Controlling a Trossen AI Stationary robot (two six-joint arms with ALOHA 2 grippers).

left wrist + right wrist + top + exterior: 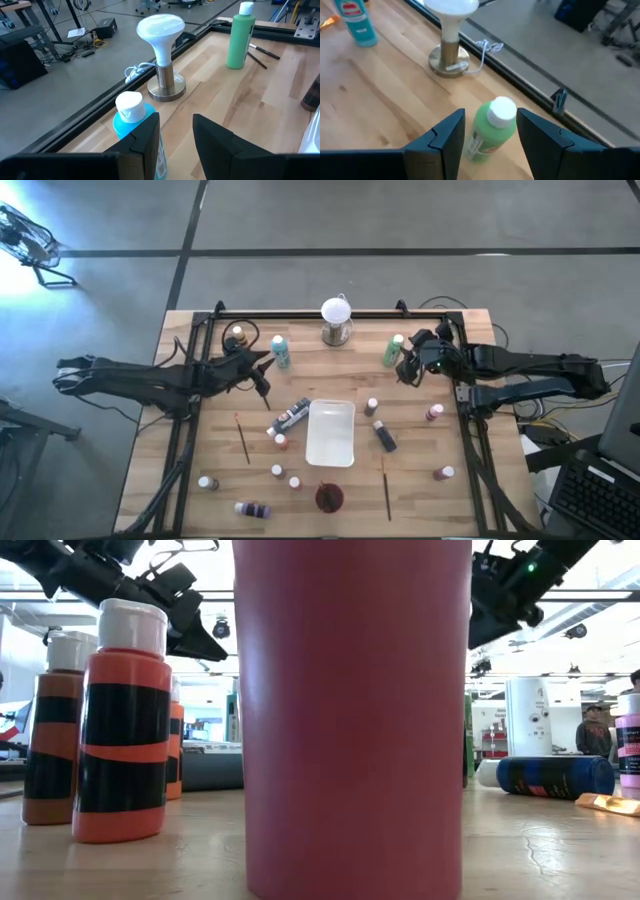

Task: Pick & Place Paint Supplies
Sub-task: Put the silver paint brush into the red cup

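Observation:
A teal white-capped bottle [281,352] stands upright at the far left of the table. My left gripper [262,378] hovers just beside it. In the left wrist view the left gripper [176,127] is open with nothing in its gap, and the teal bottle [129,114] shows outside one finger. A green bottle [392,350] stands upright at the far right. My right gripper [406,368] is open above it. In the right wrist view the right gripper's [491,117] fingers stand on either side of the green bottle [492,131], apart from it.
A white globe on a metal base [336,320] stands at the far edge, between the two bottles. A white tray [331,450] lies mid-table, with a dark red cup [329,497] near the front edge. Brushes and several small bottles are scattered around.

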